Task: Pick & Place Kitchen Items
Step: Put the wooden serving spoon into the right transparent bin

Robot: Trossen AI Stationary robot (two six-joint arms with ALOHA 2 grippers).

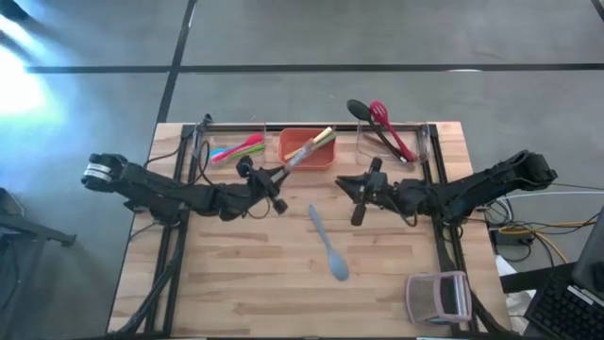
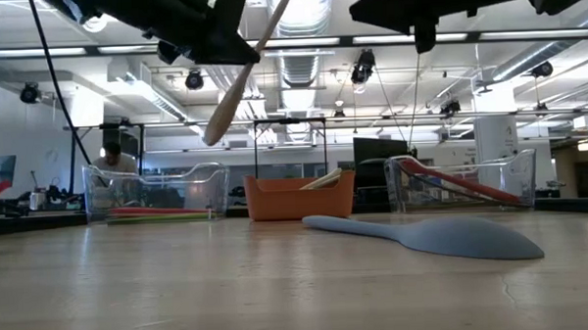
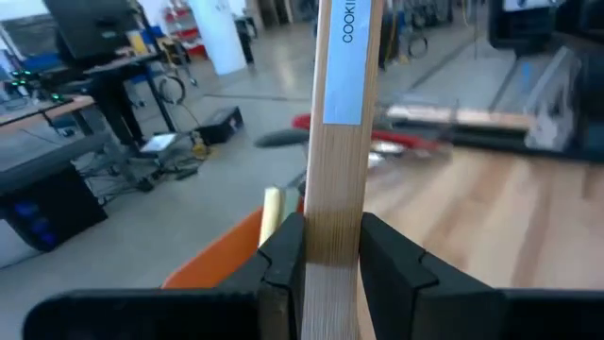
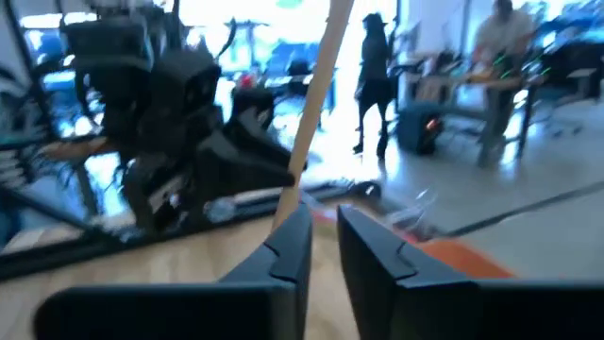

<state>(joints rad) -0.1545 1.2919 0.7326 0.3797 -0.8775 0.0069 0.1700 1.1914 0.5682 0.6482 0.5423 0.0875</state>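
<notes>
Overhead, the left hand grips a pale wooden spoon by its handle, above the table and just in front of the orange bin. The spoon slants up over the bin. Only the left wrist view shows the fingers clamped on the handle and a light blue label on the wood reading "COOKI", the rest cut off. The low view shows the spoon lifted high in the air, bowl end hanging down.

The right hand hovers over the middle of the table; its wrist view shows the fingers slightly parted with nothing between them.

One grey-blue spoon lies flat on the table between the arms. Three bins stand along the far edge: a clear one on the left with pink and green utensils, the orange one, and a clear one on the right with a red utensil and a black spoon.
</notes>
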